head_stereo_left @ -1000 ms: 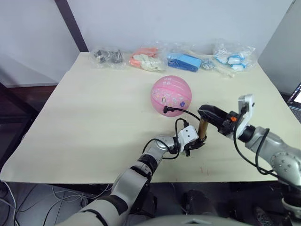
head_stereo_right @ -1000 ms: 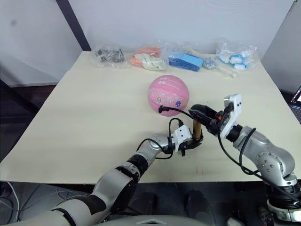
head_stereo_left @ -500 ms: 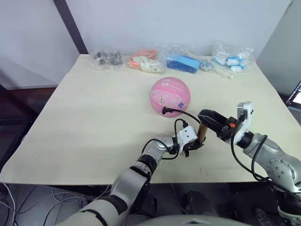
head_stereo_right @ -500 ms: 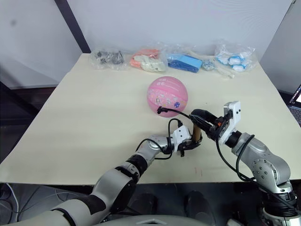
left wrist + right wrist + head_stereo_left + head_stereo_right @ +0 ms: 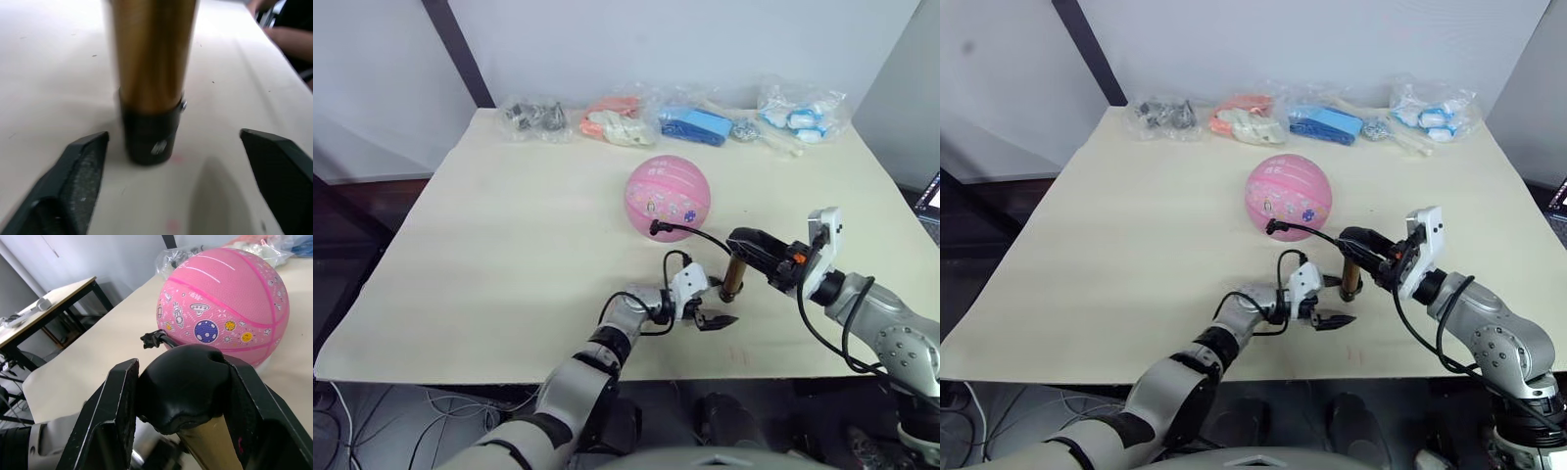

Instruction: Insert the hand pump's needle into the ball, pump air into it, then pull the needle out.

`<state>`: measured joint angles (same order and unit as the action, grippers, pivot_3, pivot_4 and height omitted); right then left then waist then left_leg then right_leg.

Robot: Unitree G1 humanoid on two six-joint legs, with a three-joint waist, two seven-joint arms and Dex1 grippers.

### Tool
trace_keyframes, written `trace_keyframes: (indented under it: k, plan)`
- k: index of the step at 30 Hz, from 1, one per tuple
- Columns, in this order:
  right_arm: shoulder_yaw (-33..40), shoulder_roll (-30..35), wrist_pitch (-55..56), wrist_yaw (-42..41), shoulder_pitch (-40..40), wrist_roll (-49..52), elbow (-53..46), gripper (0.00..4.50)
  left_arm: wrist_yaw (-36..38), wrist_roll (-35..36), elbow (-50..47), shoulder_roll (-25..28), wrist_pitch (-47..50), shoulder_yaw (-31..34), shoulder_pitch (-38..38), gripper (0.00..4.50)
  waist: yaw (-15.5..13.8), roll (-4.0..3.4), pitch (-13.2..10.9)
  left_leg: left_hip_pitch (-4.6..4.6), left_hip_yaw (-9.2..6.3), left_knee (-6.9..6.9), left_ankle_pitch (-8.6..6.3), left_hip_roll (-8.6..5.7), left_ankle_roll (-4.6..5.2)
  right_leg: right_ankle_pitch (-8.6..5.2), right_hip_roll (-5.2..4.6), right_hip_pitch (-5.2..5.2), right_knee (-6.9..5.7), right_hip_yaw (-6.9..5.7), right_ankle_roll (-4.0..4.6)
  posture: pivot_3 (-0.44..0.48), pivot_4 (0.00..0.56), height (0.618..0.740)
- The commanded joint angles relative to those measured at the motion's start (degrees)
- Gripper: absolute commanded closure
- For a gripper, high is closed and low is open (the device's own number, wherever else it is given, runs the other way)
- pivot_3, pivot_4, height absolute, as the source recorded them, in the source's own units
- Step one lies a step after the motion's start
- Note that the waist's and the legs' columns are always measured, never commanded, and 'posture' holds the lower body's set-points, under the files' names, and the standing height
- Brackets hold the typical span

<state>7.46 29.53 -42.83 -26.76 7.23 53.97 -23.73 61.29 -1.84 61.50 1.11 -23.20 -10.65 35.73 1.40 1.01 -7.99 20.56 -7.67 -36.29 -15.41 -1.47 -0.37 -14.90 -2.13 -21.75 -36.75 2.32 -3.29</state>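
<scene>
Pump [image 5: 735, 277] upright lower right of centre, my right tool [image 5: 754, 251] clamping handle for stroke; left tool [image 5: 713, 318] wide, clear of base; hose end free beside ball [image 5: 668, 198].

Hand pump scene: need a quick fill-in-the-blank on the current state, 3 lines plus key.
1. The hand pump stands upright on the ____.
2. The right gripper is shut on the pump's black ____.
3. The left gripper is ____, clear of the pump's base.
4. The needle end of the hose sits at the pink ____.

Missing words: table; handle; open; ball
</scene>
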Motion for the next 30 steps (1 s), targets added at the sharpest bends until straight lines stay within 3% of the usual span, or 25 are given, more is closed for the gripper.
trace_keyframes:
  k: [1, 6, 14, 23, 30]
  plan:
    - [1.0, 1.5, -5.2, 3.0, -0.2, 1.4, -0.7, 2.63, 6.2, 5.4, -7.6, 4.4, 4.3, 3.0, -2.8, 0.0, -0.1, -0.19, -0.2, 0.08, -0.05, 0.0, 0.0, -0.01, 0.0, 0.0, 0.0, -0.05, 0.0, -0.03, 0.01, 0.0, 0.15, 0.74]
    - [2.6, 2.7, -8.2, 4.8, 1.7, 4.1, -2.6, 2.63, 13.7, 13.5, -23.2, 9.7, 14.9, 5.0, -7.3, 0.0, -0.5, -0.36, -0.7, 0.47, -0.22, -0.01, 0.01, -0.05, -0.01, 0.15, -0.2, -0.39, -0.01, 0.03, 0.26, 0.0, 0.15, 0.74]
    - [4.1, 3.9, -11.0, 6.5, 3.4, 6.8, -3.6, 2.63, 17.1, 24.3, -45.8, 19.5, 32.3, 7.6, -12.3, 0.0, -0.6, -0.4, -0.8, 1.23, -0.37, -0.17, 0.03, -0.34, -0.03, 0.13, -0.61, -1.03, -0.04, -0.07, 0.11, 0.0, 0.15, 0.74]
    - [4.9, 5.6, -13.0, 8.0, 4.1, 9.1, -5.5, 2.63, 17.2, 32.2, -58.7, 28.0, 44.8, 10.3, -13.5, 0.0, -0.5, -0.58, -1.0, 1.25, -0.36, -0.17, 0.03, -0.35, -0.03, 0.13, -0.62, -1.04, -0.05, -0.11, 0.11, 0.0, 0.15, 0.74]
    - [5.5, 7.8, -15.5, 11.1, 5.1, 12.2, -8.0, 2.63, 18.5, 36.4, -63.0, 34.7, 48.5, 13.4, -14.8, 0.0, -0.6, -0.69, -1.2, 1.28, -0.31, -0.17, 0.03, -0.35, -0.04, 0.13, -0.63, -1.07, -0.04, -0.09, 0.11, 0.0, 0.15, 0.74]
